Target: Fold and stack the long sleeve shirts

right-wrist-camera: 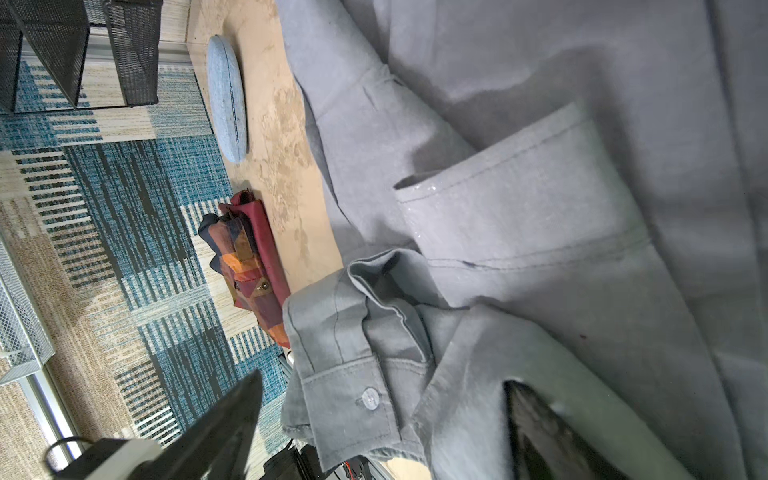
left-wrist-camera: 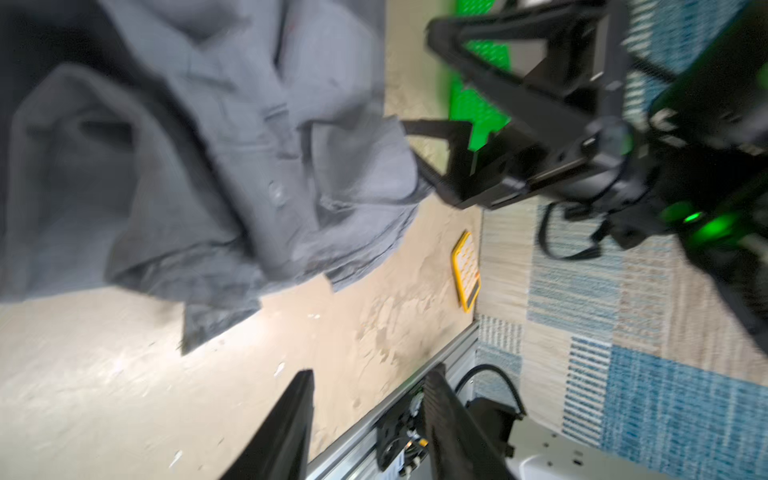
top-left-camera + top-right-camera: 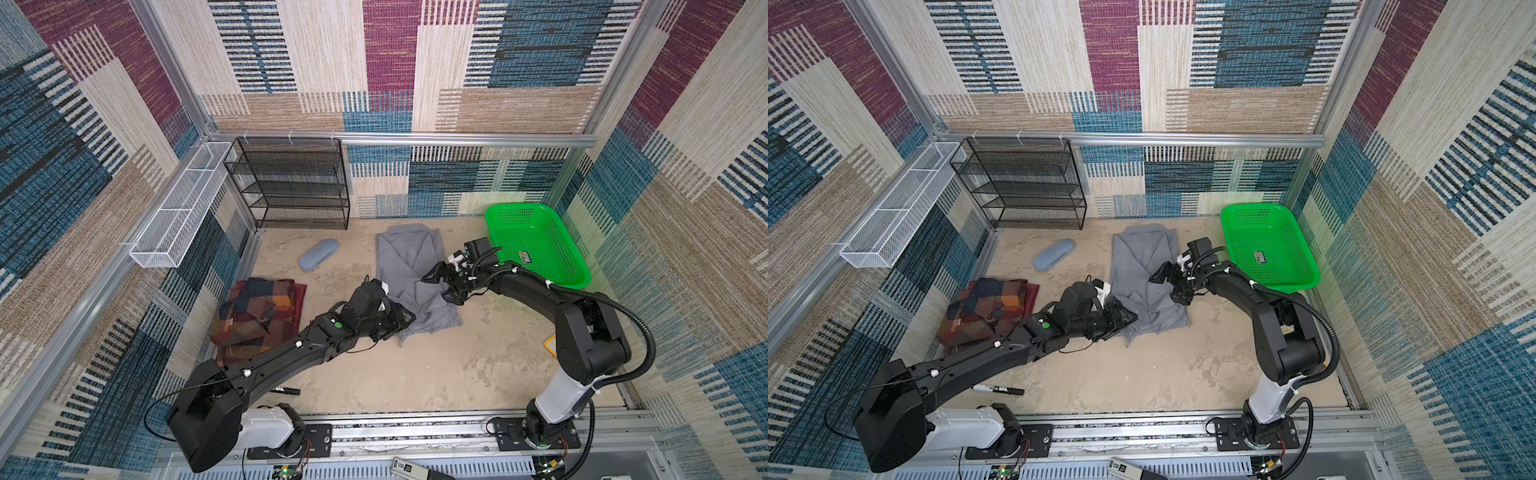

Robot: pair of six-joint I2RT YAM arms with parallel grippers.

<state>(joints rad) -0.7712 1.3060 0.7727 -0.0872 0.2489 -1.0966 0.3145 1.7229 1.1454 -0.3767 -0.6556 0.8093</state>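
Grey shirt [image 3: 409, 266], plain weave, rumpled into a long strip, lies beside the green perforated basket [image 3: 536, 206]; the folded patchwork plaid shirt [image 3: 257, 311] lies well apart from it. Left gripper [image 3: 409, 319] and right gripper [image 3: 434, 287]: jaws apart, empty.

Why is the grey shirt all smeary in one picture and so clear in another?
Left wrist view: the grey shirt is smeared all over, probably motion blur. Right wrist view: it is sharp, down to the cuff button and the stitching. In both top views: sharp and evenly lit.
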